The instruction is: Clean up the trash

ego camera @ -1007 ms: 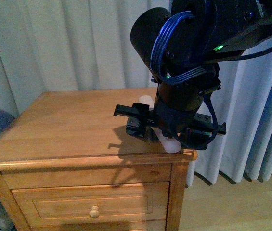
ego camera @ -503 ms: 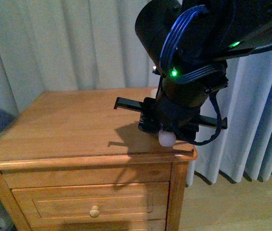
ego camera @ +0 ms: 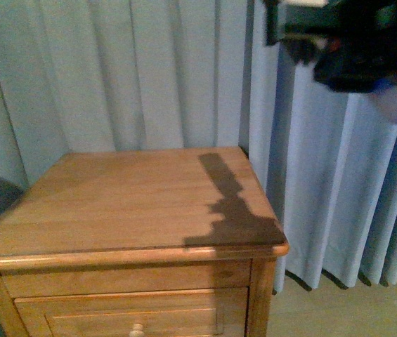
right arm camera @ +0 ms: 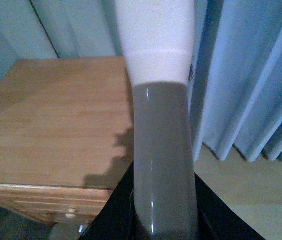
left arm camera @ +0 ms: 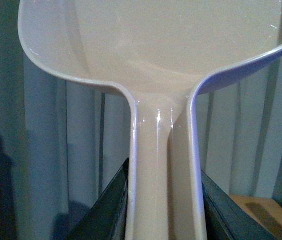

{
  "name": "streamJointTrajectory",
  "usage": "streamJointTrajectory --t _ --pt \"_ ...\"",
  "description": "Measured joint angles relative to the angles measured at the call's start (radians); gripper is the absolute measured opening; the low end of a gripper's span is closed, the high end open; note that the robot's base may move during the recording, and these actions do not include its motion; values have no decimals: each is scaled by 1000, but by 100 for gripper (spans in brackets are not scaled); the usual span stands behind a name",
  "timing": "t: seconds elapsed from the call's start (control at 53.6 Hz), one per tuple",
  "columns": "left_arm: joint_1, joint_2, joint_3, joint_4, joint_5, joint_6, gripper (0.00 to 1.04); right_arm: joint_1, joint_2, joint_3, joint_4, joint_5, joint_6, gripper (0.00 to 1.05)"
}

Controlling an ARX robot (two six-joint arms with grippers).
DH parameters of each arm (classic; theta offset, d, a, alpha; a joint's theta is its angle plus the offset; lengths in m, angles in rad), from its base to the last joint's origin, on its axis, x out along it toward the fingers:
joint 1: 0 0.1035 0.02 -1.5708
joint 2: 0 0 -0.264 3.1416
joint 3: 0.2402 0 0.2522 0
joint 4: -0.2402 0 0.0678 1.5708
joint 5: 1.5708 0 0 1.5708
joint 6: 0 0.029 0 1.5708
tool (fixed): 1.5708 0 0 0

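Left gripper (left arm camera: 163, 200) clamps the dustpan (left arm camera: 155, 50) handle; right gripper (right arm camera: 163, 210), high right of the table (ego camera: 114, 203), grips a probable brush (right arm camera: 155, 60) for sweeping.

The worktop (ego camera: 114, 203) is lying wide and flat with open air above it, and only a dark shadow (ego camera: 237, 217) is falling across its right front corner. The curtains (ego camera: 114, 77) are hanging close behind it and down its right side, closing off those ways, while the floor (ego camera: 353, 309) is showing low on the right. The right claw (ego camera: 346, 49) is hanging high up by the curtains, blurry, squeezing a pale handle (right arm camera: 160, 125) that is sticking out ahead, and a big pale scoop (left arm camera: 170, 45) is sitting tight in the left claw (left arm camera: 163, 215) and blocking the way ahead of it.
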Motion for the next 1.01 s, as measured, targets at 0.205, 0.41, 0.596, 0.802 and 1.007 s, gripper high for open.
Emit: streamJointTrajectory --t 0.205,0.41,0.596,0.802,1.007 --pt "0 0 0 0 0 0 28 -11 -410 -225 53 65 -205 19" --pt "0 0 0 0 0 -1 28 18 -633 -349 123 153 -351 19" --pt "0 0 0 0 0 -1 28 14 -727 -412 168 221 -418 19" --pt "1 -3 -5 0 1 -2 27 11 -719 -420 168 222 -435 19" --pt "1 -2 -6 0 0 -2 27 12 -722 -423 168 219 -436 19"
